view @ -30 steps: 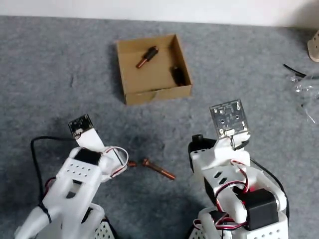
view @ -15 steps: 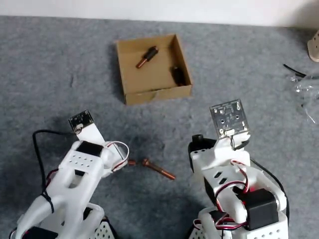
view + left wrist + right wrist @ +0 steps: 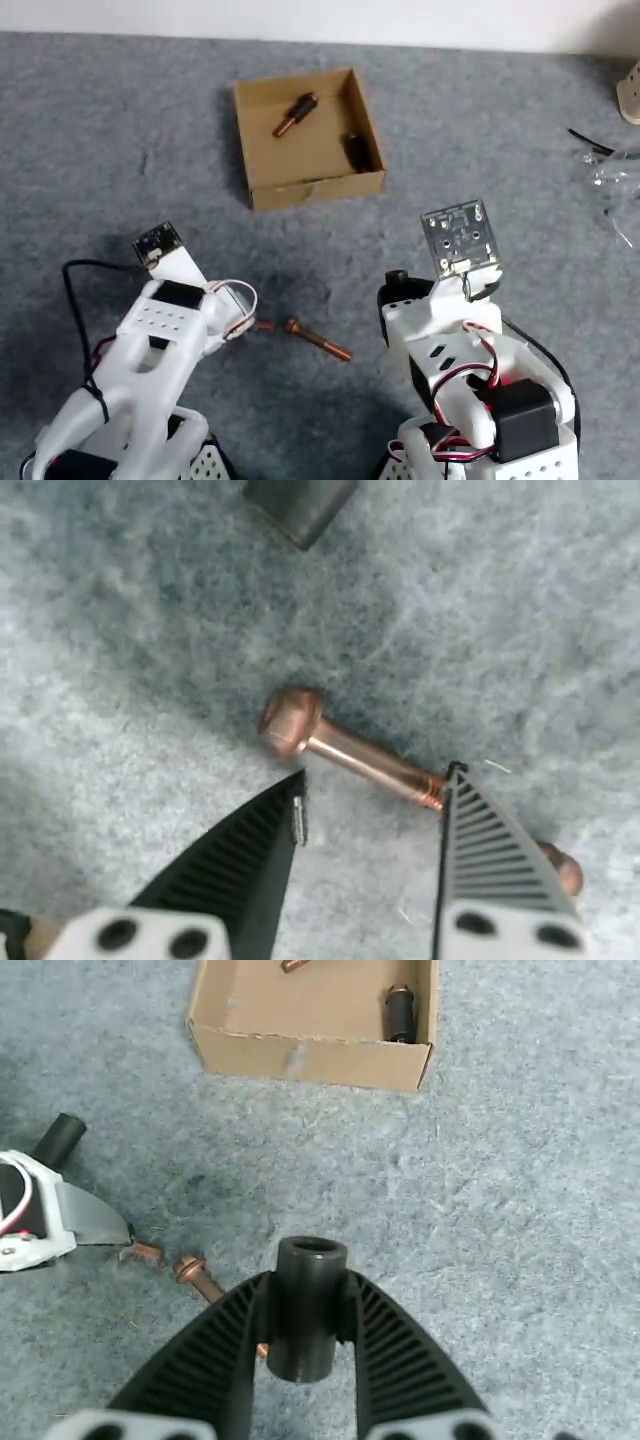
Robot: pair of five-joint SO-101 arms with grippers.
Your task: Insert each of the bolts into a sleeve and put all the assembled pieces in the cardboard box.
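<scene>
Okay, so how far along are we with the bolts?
Two pieces lie in the box. The right gripper grips a sleeve; the left gripper is open over a bolt on the carpet. A second bolt and another sleeve lie loose.

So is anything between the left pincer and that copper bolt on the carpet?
Nothing visible is. The copper bolt lies on bare carpet right at the tips of the open left pincer, its threaded end beside one tip.

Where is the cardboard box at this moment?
High view: the cardboard box sits on the carpet beyond both arms, slightly left of centre, two pieces inside.
</scene>
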